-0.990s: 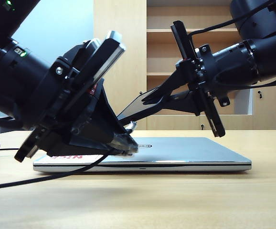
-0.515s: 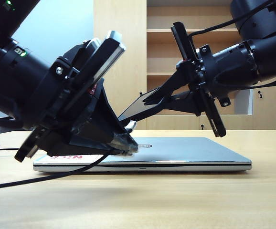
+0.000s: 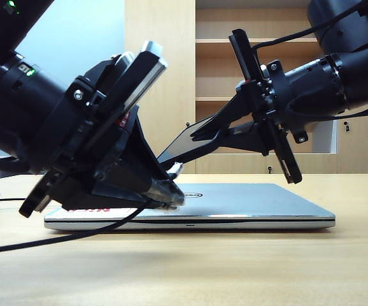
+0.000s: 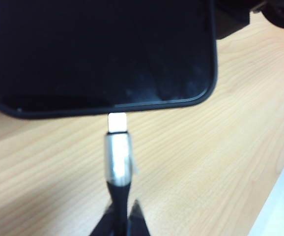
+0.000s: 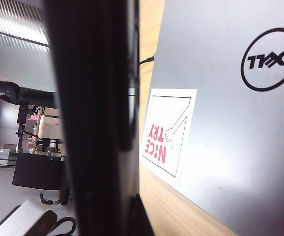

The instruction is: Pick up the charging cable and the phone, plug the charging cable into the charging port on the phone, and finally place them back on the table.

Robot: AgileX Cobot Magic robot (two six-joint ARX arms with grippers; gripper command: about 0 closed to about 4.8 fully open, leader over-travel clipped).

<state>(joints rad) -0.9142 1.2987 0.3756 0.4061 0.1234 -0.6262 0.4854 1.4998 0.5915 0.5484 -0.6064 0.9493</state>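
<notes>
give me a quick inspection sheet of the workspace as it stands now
surface: light wood-grain table.
job's things: phone tilted in the air, in the right gripper; charging cable plug tip at the phone's short edge, not clearly seated.
clutter: closed silver laptop with a red-white sticker.
grippers: left gripper shut on the cable behind the plug, low over the table; right gripper shut on the phone.
cables: black cord trails left across the table.
surroundings: wooden shelf cabinet behind.
</notes>
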